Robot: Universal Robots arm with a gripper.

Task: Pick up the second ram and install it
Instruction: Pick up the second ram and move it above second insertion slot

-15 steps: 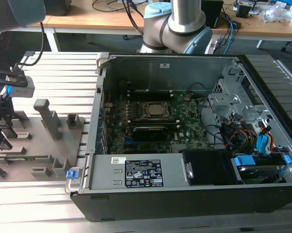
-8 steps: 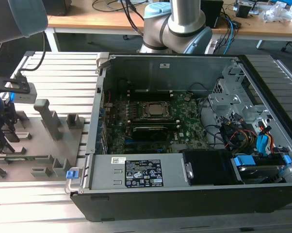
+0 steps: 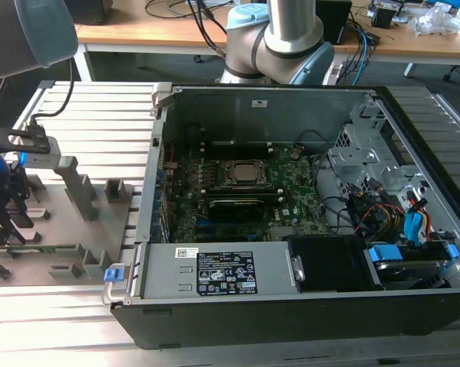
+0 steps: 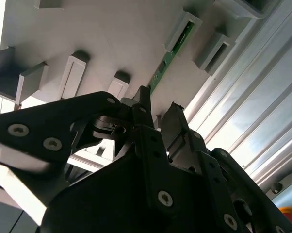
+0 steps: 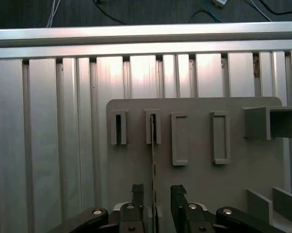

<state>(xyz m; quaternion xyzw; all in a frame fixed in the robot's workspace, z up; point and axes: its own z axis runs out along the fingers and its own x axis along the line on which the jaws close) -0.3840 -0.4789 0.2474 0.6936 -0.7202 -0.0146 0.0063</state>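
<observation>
The second ram [image 5: 153, 155] is a thin green stick standing on edge in a slot holder of the grey fixture plate [image 5: 199, 184]. In the second wrist view the ram [image 4: 172, 53] runs from a holder block down toward my fingers. My gripper [image 5: 157, 194] is open, low over the plate, with one black finger on each side of the ram's near end and a gap showing at the sides. In the exterior view the gripper [image 3: 1, 222] hangs over the fixture plate [image 3: 69, 229] at the far left, well away from the open computer case [image 3: 291, 206].
The case lies open on a ribbed aluminium table [image 3: 100, 115], showing the green motherboard [image 3: 291, 195], the processor socket [image 3: 241, 174] and cables at the exterior view's right. Grey holder blocks [image 3: 81, 187] rise from the fixture plate. The arm's base [image 3: 276, 38] stands behind the case.
</observation>
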